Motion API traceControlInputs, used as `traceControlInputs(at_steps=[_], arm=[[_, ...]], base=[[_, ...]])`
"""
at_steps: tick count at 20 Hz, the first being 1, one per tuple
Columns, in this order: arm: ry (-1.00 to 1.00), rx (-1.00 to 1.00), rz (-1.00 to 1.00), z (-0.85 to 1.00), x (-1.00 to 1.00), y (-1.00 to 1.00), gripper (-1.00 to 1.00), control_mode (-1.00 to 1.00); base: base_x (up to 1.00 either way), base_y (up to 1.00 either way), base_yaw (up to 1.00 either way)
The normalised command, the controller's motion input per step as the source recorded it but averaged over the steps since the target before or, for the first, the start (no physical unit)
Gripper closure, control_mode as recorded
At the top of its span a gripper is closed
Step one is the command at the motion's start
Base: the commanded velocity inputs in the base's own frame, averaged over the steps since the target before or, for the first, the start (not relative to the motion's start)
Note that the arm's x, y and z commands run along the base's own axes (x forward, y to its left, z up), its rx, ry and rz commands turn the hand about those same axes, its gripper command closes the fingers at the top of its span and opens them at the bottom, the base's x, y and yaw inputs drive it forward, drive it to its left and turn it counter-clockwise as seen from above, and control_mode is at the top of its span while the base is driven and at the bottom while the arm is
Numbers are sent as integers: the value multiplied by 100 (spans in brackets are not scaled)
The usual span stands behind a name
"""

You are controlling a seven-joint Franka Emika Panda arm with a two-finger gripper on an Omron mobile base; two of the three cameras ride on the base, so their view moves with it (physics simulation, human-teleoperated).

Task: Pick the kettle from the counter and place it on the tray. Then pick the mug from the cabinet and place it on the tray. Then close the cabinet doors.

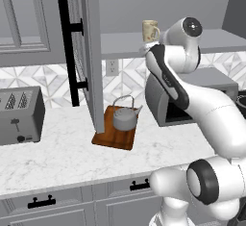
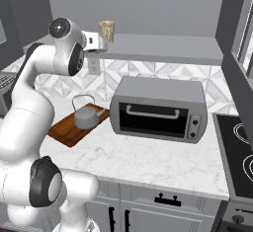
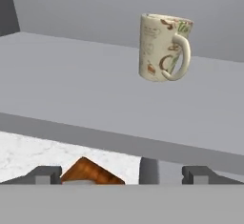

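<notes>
Ceramic mug: cream, glazed-looking, speckled with small brown marks, a looped handle on its right side in the hand view; the mug [image 3: 162, 46] stands upright on the cabinet shelf [image 3: 71, 85], upper right of centre in that frame.
Fingers: the fingers [image 3: 47, 174] stand spread wide with nothing between them, low in the hand view, apart from the mug (well short of contact, as far as I can judge).
Risk, knock: the mug is tall and narrow; a finger meeting its side before closing could likely tip or push it along the smooth shelf.
Risk, handle: the loop faces sideways, so one finger may catch it and twist the mug.
Risk, door: the open cabinet door [image 1: 91, 52] hangs at upper left of the left base view, and the arm could brush it when withdrawing.
Kettle: squat, round, grey metal with a thin wire arch; the kettle [image 1: 126, 117] already sits on the tray [image 1: 108, 138].
Tray: flat reddish-brown wood, rectangular, on the veined marble tabletop [image 1: 57, 157].
Landing room: the free board beside the kettle looks tight.
</notes>
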Motion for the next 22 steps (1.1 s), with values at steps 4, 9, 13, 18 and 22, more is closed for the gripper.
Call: traceControlInputs(at_steps=[4, 9, 13, 18, 22], arm=[[-3, 14, 0, 12, 7, -34, -100, -100], [0, 12, 0, 35, 39, -20, -100, -100], [-1, 5, 0, 45, 33, -2, -100, -100], [0, 0, 0, 29, 29, 0, -100, -100], [0, 0, 0, -2, 38, -3, -100, -100]], base=[[0, 0, 0], [0, 0, 0], [0, 0, 0], [0, 0, 0], [0, 0, 0]])
